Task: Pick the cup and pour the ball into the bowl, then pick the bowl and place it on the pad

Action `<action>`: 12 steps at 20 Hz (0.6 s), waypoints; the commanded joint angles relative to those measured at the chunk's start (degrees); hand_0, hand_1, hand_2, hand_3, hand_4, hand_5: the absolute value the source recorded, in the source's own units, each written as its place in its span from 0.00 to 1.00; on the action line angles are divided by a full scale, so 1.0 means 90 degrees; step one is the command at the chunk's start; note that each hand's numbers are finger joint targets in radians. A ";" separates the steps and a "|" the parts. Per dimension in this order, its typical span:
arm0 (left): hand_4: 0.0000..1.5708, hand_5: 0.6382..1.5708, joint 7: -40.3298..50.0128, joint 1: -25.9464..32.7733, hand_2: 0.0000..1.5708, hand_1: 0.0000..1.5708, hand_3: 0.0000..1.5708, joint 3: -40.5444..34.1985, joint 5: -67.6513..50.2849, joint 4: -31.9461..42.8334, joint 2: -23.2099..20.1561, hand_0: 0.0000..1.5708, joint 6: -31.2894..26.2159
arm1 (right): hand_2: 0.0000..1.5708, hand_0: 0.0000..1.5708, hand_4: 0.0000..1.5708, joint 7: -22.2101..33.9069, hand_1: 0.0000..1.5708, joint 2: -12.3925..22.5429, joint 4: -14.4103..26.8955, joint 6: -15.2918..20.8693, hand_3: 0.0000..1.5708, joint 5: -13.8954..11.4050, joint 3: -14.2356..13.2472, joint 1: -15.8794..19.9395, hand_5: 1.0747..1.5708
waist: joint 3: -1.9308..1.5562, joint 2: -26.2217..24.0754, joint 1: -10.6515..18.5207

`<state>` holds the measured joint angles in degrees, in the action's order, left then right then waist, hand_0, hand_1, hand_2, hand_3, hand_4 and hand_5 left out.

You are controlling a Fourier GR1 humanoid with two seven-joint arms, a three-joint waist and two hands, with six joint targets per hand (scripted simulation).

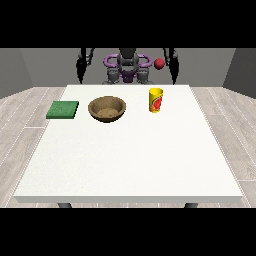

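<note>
- The bowl [107,109], brown and round, sits upright on the white counter [127,160], in its far half and a little toward the view's left of the middle line.
- The pad [63,109], a flat green square, lies on the counter to the view's left of the bowl, near it but not touching, close to the counter's left edge.
- The cup [156,100], yellow with a red mark on its side, stands upright to the view's right of the bowl, apart from it and at about the same depth.
- The ball [159,63], red, is in the air right above the cup, off the counter; it is not in the bowl.
- The robot [127,66] stands behind the far edge, beyond the bowl.
- The hand at the view's left [81,64] hangs beside the body, far from the bowl; I cannot tell how its fingers lie.
- The hand at the view's right [174,64] likewise hangs at the body's side, beyond the cup; its fingers' state cannot be told either.
</note>
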<state>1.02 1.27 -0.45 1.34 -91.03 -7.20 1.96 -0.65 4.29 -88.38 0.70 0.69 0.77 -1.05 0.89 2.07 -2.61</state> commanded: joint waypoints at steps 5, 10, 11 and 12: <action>0.42 0.99 0.0544 -0.0028 0.00 0.00 0.00 -0.0079 -0.0136 -0.0639 -0.0192 0.00 -0.0061 | 0.00 0.00 0.56 0.0505 0.00 0.0285 -0.0657 -0.0075 0.00 0.0041 -0.0051 0.0085 0.92 | -0.0070 -0.1651 0.0074; 0.40 0.99 0.2143 0.0520 0.00 0.00 0.00 0.0225 -0.1052 -0.1438 0.0671 0.00 0.0165 | 0.00 0.00 0.55 0.2274 0.00 -0.0080 -0.1455 0.0132 0.00 0.0755 -0.0039 -0.0458 0.92 | -0.0097 -0.2912 -0.0006; 0.40 0.99 0.2539 0.0233 0.00 0.00 0.00 0.0219 -0.1000 -0.1661 0.0638 0.00 0.0340 | 0.00 0.00 0.55 0.2648 0.00 0.0154 -0.1700 -0.0008 0.00 0.0919 -0.0155 -0.0403 0.92 | -0.0099 -0.2886 -0.0113; 0.41 0.99 0.2636 0.0096 0.00 0.00 0.00 0.0101 -0.0866 -0.1864 0.0468 0.00 0.0444 | 0.00 0.00 0.55 0.2616 0.00 -0.0138 -0.2052 0.0349 0.00 0.0636 0.0110 -0.0452 0.92 | -0.0098 -0.2663 -0.0142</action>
<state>17.23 2.99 0.54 -5.54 -102.57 -3.34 3.69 16.00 4.36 -100.44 1.46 5.95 0.48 -3.71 0.10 -19.78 -3.22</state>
